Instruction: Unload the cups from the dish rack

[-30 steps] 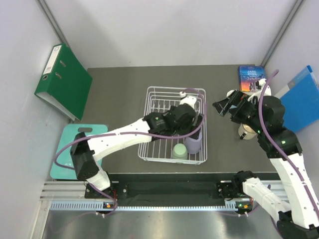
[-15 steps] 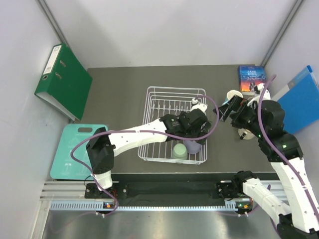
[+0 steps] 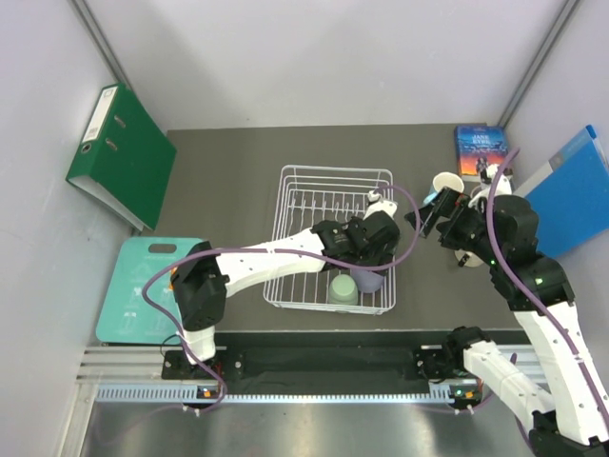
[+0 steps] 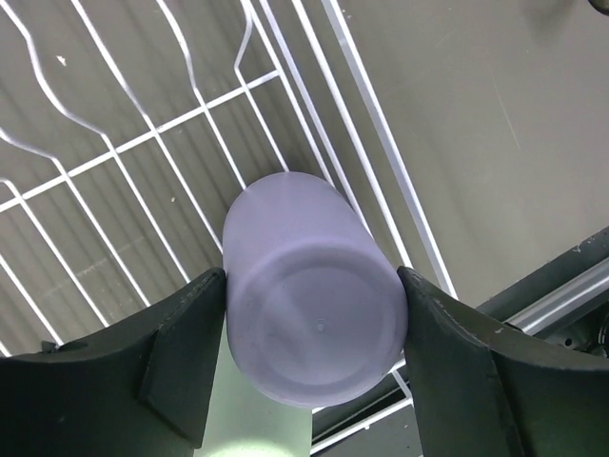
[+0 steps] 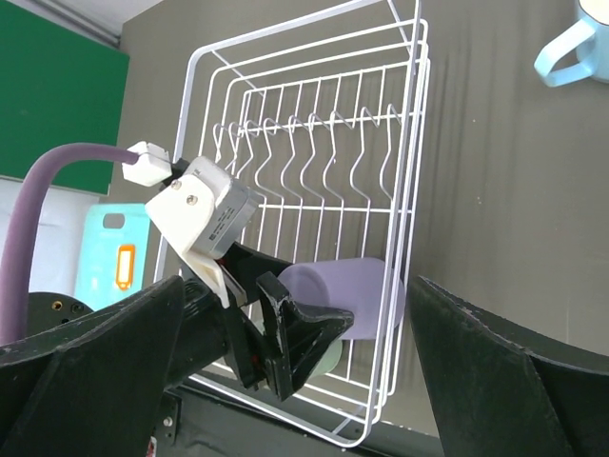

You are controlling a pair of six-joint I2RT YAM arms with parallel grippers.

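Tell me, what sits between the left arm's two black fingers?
The lavender cup, bottom up in the dish rack, clasped at both sides by the left gripper; the left wrist view shows it.

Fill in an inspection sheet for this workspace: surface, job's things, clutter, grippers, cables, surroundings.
Surface: dark grey table.
Job's things: white dish rack holds the lavender cup and green cup; cream cup and blue cup stand outside it on the table.
Clutter: green binder, teal board, book, blue folder.
Grippers: left gripper closed on the lavender cup, a finger on each side; right gripper open, empty, right of the rack.
Cables: purple cable runs along each arm.
Surroundings: grey walls; metal rail at the near edge.
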